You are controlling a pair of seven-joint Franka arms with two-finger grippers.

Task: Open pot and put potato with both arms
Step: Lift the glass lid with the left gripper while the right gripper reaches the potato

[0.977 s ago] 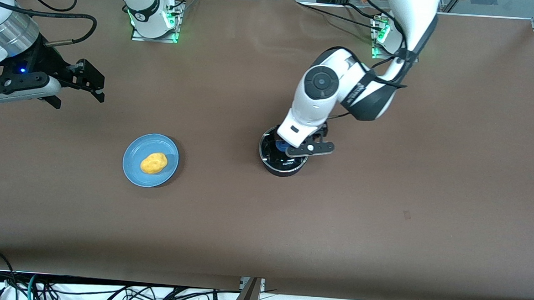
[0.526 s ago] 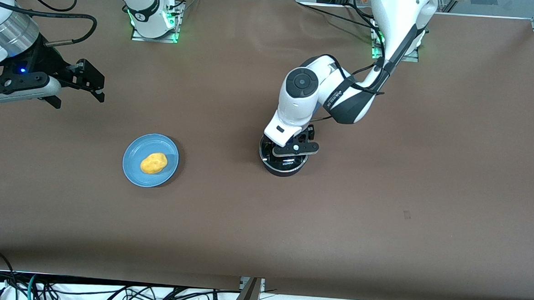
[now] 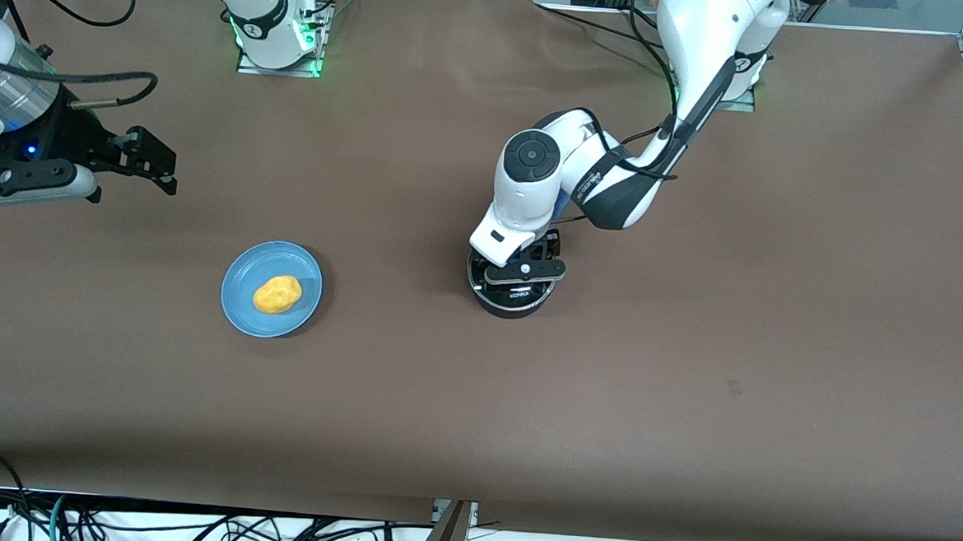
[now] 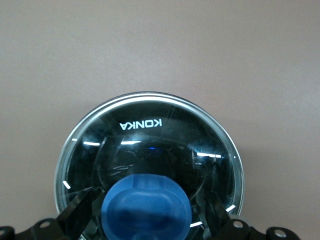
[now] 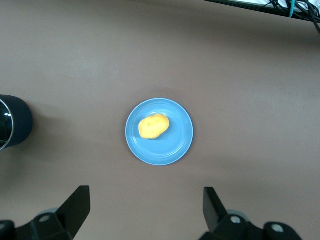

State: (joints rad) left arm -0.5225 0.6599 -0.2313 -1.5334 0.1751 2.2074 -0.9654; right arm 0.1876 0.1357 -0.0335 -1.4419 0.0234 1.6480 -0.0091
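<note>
Fingers [image 4: 80, 207] of the left gripper [image 3: 523, 266] stand wide on either side of the blue knob [image 4: 146, 206], gripping nothing. That knob is the place to hold: the pot [image 3: 512, 293], mid-worktop [image 3: 691, 356], has a slick, breakable glass lid [image 4: 150, 145]. Right gripper [image 3: 145, 158] hovers, fingers spread (empty). The potato [image 3: 277, 294], firm and light, lies on the plate [image 3: 240, 311].

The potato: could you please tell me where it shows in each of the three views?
Front view: the potato lies on the blue plate, toward the right arm's end.
Left wrist view: not in it.
Right wrist view: potato on the plate, mid-picture.
Shared landmark: the plate.
</note>
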